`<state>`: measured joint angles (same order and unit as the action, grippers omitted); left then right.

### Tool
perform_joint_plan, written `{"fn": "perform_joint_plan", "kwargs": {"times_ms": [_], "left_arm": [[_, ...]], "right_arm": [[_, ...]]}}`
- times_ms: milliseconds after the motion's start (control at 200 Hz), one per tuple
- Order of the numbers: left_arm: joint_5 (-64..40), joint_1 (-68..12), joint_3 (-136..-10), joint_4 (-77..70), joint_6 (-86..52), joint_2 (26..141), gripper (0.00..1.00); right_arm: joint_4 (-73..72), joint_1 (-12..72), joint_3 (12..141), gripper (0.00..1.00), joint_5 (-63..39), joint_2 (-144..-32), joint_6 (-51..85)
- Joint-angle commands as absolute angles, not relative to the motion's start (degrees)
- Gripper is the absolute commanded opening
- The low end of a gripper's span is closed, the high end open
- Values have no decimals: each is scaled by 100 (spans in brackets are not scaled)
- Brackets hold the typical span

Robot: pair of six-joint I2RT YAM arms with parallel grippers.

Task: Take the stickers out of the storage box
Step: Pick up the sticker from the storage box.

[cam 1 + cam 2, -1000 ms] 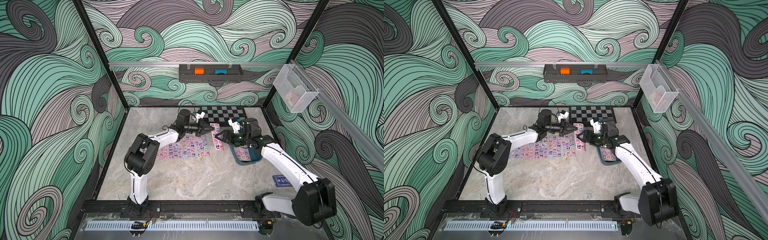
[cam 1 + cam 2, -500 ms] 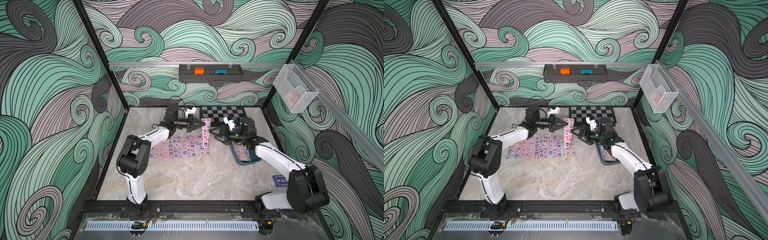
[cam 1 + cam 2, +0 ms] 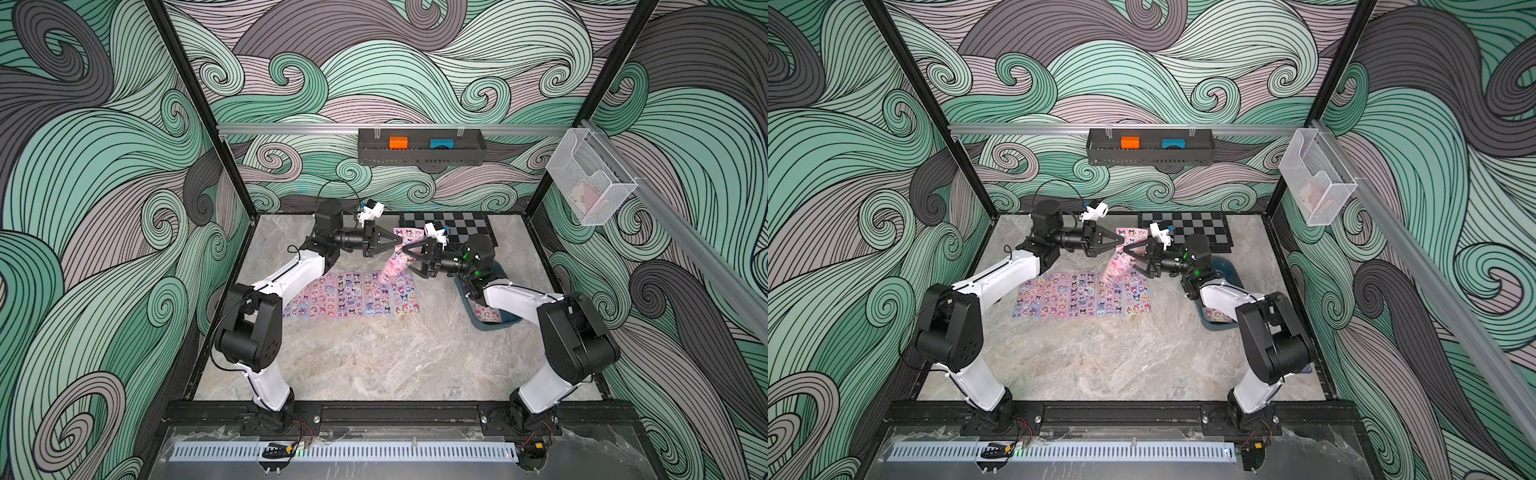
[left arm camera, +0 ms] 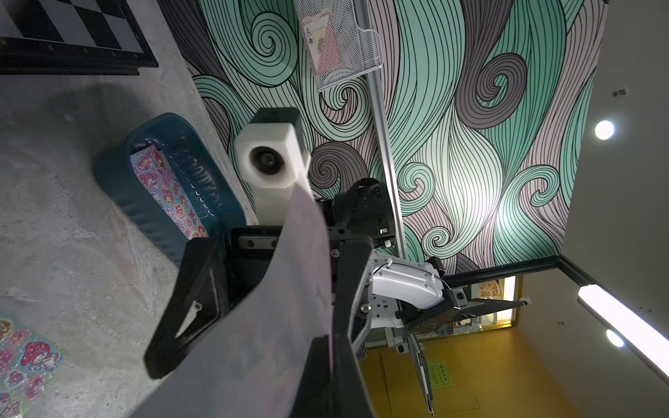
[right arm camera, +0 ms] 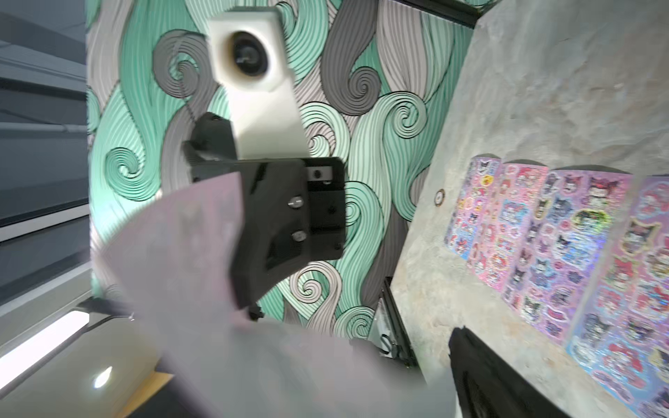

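My left gripper (image 3: 400,241) is shut on the top of a pink sticker sheet (image 3: 394,265), which hangs curled above the table. My right gripper (image 3: 405,258) faces it, open, with its fingers on either side of the hanging sheet. In the left wrist view the sheet's grey back (image 4: 275,325) fills the space between the right gripper's spread fingers. Several more stickers (image 3: 353,295) lie side by side on the table. The dark teal storage box (image 3: 500,323) sits under the right arm, and one sticker sheet (image 4: 166,188) is inside it.
A chessboard (image 3: 455,224) lies at the back of the table behind the grippers. A black wall tray (image 3: 419,156) with an orange and a blue block hangs on the back wall. A white wire-mesh bin (image 3: 590,183) hangs on the right wall.
The left gripper drew back to the left and upward with the sheet. The right gripper followed it leftward, away from the box, with its jaws open.
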<state>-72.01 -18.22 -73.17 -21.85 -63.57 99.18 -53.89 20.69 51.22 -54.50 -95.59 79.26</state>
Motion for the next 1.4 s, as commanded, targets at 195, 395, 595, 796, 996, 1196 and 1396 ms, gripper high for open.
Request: {"fn": "perform_joint_plan", "kwargs": {"times_ms": [195, 395, 595, 796, 996, 1196, 1396], "left_arm": [[-7265, -1449, -7122, -1975, -6168, 10026, 0], [-7234, -1364, -7152, -1488, -5787, 10019, 0], [-7101, -1223, -7112, -1090, -5520, 9940, 0], [-6991, -1195, -7239, -409, -5036, 9930, 0], [-6987, -1178, -7243, -397, -5010, 9959, 0], [-6821, -1111, -7323, 122, -4617, 9952, 11], [-6000, -610, -7150, 1046, -4120, 9760, 33]], "right_arm": [[-5493, 2180, 5189, 81, -5703, -9337, 7824], [-2390, 2344, 5651, 70, -5387, -8820, 5917], [-139, 2431, 6118, 55, -4630, -8600, 4509], [1094, 2531, 6442, 42, -3959, -8562, 3824], [1473, 2574, 6617, 18, -3722, -8592, 3618], [1670, 2766, 6883, 7, -3568, -8779, 3498], [1622, 2945, 7229, 6, -3527, -9189, 3515]]}}
